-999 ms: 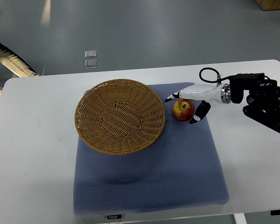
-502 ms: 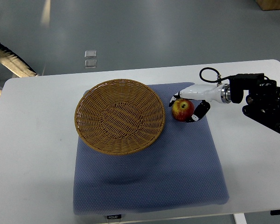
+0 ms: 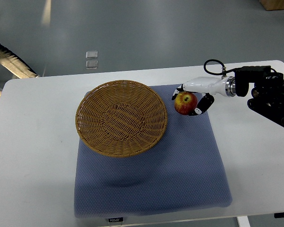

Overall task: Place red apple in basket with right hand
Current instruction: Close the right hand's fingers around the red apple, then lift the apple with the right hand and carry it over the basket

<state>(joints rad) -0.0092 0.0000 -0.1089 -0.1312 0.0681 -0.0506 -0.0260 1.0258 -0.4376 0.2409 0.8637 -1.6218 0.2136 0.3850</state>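
A white table (image 3: 33,156) is standing on a grey floor, carrying a blue padded mat (image 3: 180,175). A round woven wicker basket (image 3: 121,117) is sitting on the mat's far-left part. Just right of the basket, the white right hand (image 3: 191,98) is curling its black-tipped fingers (image 3: 199,109) around a red-and-yellow apple (image 3: 185,102), which is staying outside the basket's rim.

Woven wicker basket (image 3: 121,118), matt textured cloth mat (image 3: 180,175), glossy apple (image 3: 185,102).
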